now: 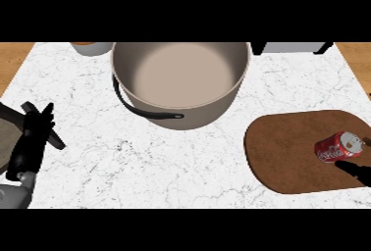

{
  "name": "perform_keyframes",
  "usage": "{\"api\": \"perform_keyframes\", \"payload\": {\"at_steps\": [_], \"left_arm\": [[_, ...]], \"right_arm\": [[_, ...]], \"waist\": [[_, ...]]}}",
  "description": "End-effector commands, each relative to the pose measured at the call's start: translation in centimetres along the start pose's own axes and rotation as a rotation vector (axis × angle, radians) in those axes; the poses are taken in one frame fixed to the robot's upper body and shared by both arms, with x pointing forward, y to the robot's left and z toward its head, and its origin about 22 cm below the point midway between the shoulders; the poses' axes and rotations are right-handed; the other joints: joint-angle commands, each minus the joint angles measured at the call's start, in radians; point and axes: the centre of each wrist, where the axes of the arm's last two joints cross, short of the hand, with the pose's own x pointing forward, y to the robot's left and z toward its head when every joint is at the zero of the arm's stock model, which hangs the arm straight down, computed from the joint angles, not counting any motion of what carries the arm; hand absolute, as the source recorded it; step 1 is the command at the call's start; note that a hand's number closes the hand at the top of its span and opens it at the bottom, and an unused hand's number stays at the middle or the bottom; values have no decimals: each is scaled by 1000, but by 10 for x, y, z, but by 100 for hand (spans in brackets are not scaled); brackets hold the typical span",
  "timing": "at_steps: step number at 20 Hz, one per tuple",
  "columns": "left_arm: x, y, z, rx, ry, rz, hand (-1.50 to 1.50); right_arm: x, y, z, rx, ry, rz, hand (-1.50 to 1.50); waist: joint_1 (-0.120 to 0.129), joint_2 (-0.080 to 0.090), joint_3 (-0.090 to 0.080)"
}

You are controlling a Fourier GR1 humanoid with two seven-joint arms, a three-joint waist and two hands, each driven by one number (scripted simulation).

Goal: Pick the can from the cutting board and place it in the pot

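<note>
Two hands are seen low, and one can [339,147] lies tipped on the cutting board [290,152].
The left hand [33,135] is held open and empty at the left edge. How far the right hand [357,171] is open cannot be told; it is seen just beside the can. The pot [203,115] stands farther back, well apart.

Desk [145,162]: white marble, grey veins, smooth. Cutting board [286,162]: brown wood, matt. Can [337,147]: red metal, glossy, silver top. Pot [196,117]: beige, matt, smooth; handle [148,112] black.
</note>
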Motion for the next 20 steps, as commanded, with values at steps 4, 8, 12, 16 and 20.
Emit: {"api": "perform_keyframes", "payload": {"at_steps": [4, 8, 12, 16, 20], "left_arm": [[13, -6, 6, 1, 14, -9, 0], [13, 7, 9, -13, 12, -8, 0], [5, 0, 7, -4, -5, -10, 0], [7, 5, 7, -8, 14, -8, 0], [17, 6, 15, -18, 12, -12, 0]], "right_arm": [[38, -55, -6, 160, 161, 341, -150], [72, -66, -13, 353, 237, 469, -150], [84, -69, -21, 532, 367, 561, -150], [103, -43, -13, 652, 418, 521, -150], [101, -34, -13, 628, 462, 539, -150]], "waist": [[5, 1, -2], [7, -1, -3], [16, 5, -3], [14, 5, -2], [19, 4, 0]]}}
